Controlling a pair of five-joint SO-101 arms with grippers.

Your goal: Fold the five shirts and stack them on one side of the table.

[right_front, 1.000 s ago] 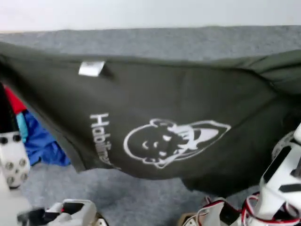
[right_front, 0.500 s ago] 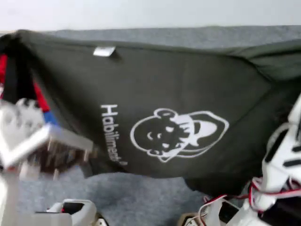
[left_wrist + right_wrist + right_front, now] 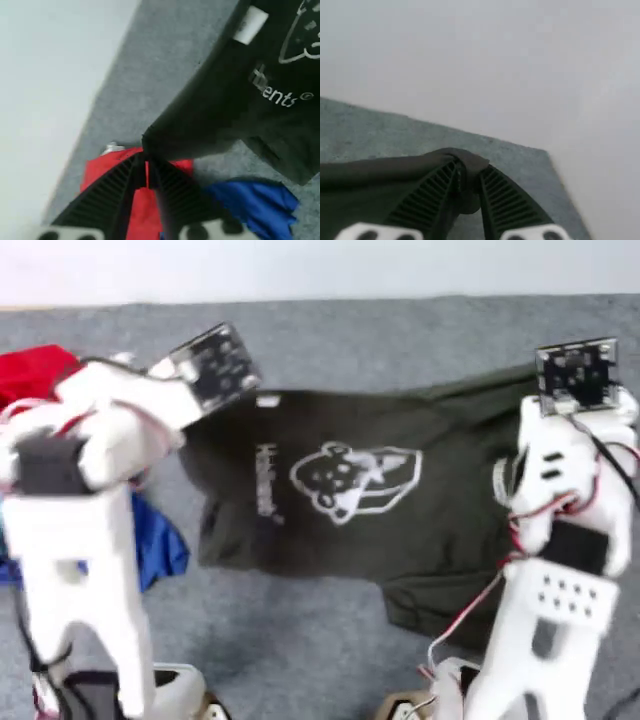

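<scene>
A dark olive shirt (image 3: 350, 500) with a white printed face hangs stretched between both arms over the grey table. My left gripper (image 3: 145, 162) is shut on one top corner of the olive shirt (image 3: 240, 100). My right gripper (image 3: 467, 172) is shut on the other corner of the olive shirt (image 3: 380, 185), bunched between its black ribbed fingers (image 3: 442, 182). In the high view the left arm (image 3: 110, 440) stands at the shirt's left and the right arm (image 3: 570, 470) at its right. A red shirt (image 3: 107, 172) and a blue shirt (image 3: 250, 202) lie below the left gripper.
The red shirt (image 3: 30, 370) and blue shirt (image 3: 155, 545) are piled at the table's left side. The grey table surface (image 3: 380, 340) runs to a pale wall (image 3: 320, 265) behind. Red and white cables (image 3: 470, 625) hang by the right arm's base.
Both arms have swung down and away from the camera, carrying the olive shirt back over the table; it now looks smaller and hangs lower.
</scene>
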